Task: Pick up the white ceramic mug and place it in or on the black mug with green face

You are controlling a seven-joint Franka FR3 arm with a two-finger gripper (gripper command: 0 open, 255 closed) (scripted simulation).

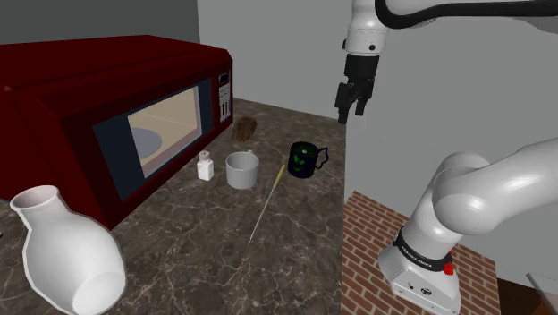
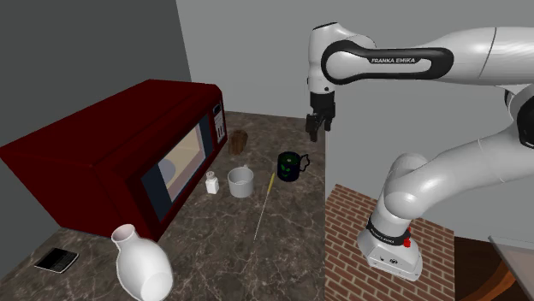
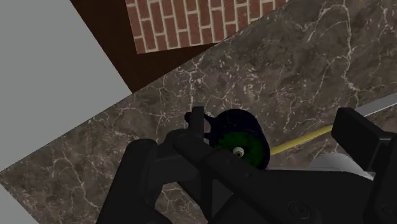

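STEP: reach | pincer (image 1: pixel 351 112): fingers apart, empty, high above tabletop (image 1: pixel 197 255) | white mug (image 1: pixel 241 170): upright, below, toward shoulder view's left, beside black mug (image 1: pixel 304 159)

i see open air above the white mug (image 1: pixel 242 170); shaker (image 1: pixel 206 166) just beside it, thin rod (image 1: pixel 266 208) and black mug (image 1: pixel 303 159) opposite.

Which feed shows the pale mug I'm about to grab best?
Shoulder view: the pale grey mug stands whole and close beside the white shaker. Second exterior view shows it whole but farther. Wrist view catches a pale sliver, likely its rim, past one finger.
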